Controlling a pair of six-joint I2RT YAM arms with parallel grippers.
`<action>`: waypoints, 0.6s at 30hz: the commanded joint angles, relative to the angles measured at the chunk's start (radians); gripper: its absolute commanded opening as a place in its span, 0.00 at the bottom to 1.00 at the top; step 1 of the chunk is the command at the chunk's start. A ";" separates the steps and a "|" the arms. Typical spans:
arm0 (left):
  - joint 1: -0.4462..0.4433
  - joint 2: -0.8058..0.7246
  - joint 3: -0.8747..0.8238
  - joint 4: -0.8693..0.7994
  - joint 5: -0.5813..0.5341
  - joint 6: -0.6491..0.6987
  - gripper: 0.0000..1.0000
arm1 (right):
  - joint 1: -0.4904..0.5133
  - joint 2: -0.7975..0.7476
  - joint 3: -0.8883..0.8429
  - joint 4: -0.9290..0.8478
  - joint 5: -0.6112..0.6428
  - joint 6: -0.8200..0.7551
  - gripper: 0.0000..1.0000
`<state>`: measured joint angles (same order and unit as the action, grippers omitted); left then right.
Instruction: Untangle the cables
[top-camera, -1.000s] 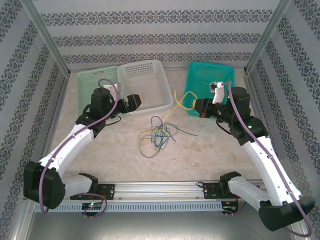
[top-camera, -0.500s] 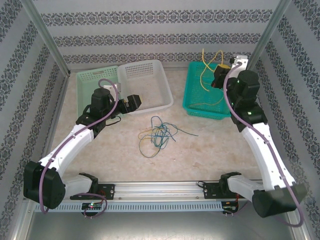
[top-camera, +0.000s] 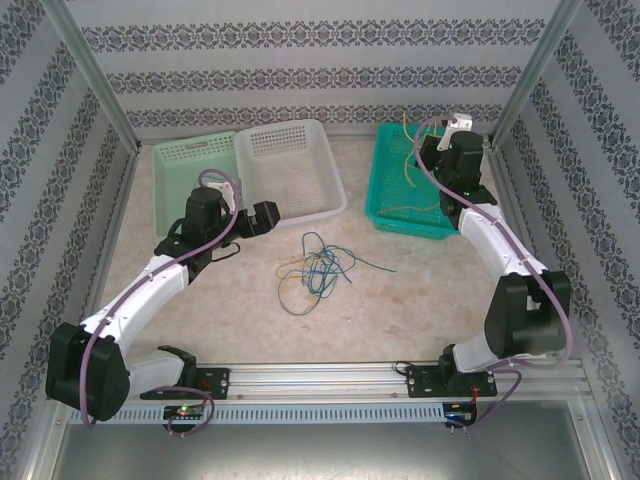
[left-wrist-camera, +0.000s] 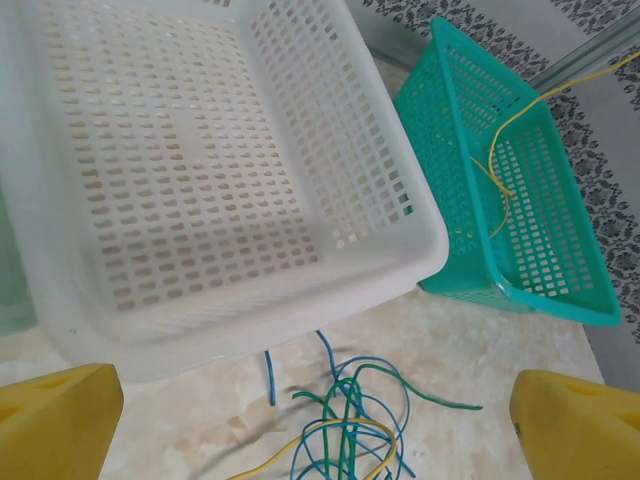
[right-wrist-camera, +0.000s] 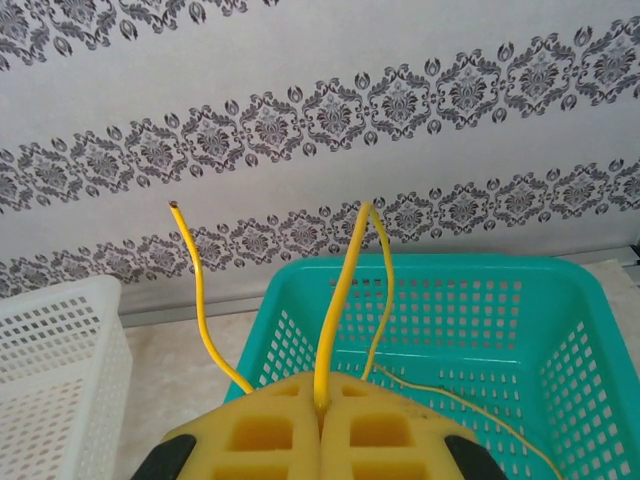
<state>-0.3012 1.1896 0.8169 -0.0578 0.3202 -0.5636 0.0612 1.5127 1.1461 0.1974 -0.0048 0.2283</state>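
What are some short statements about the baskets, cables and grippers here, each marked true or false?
1. The right gripper is shut on a thin yellow cable above the teal plastic basket. True.
2. The left gripper grips a blue cable. False: it is open and holds nothing.
3. A green cable lies in the white plastic basket. False: that basket is empty.
4. A tangle of thin blue, green and yellow cables lies on the table before the white plastic basket. True.
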 joint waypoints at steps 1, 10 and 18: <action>-0.009 -0.042 -0.010 0.000 -0.028 0.030 1.00 | -0.005 0.034 0.001 0.035 -0.047 -0.007 0.00; -0.008 -0.022 -0.020 -0.012 -0.011 0.034 1.00 | -0.035 0.098 -0.020 -0.394 -0.222 0.026 0.00; -0.009 0.033 -0.091 -0.045 0.107 0.071 0.96 | -0.061 0.188 0.043 -0.690 -0.356 -0.019 0.33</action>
<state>-0.3012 1.2098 0.7612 -0.0666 0.3592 -0.5385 -0.0044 1.7069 1.1580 -0.3534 -0.2974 0.2226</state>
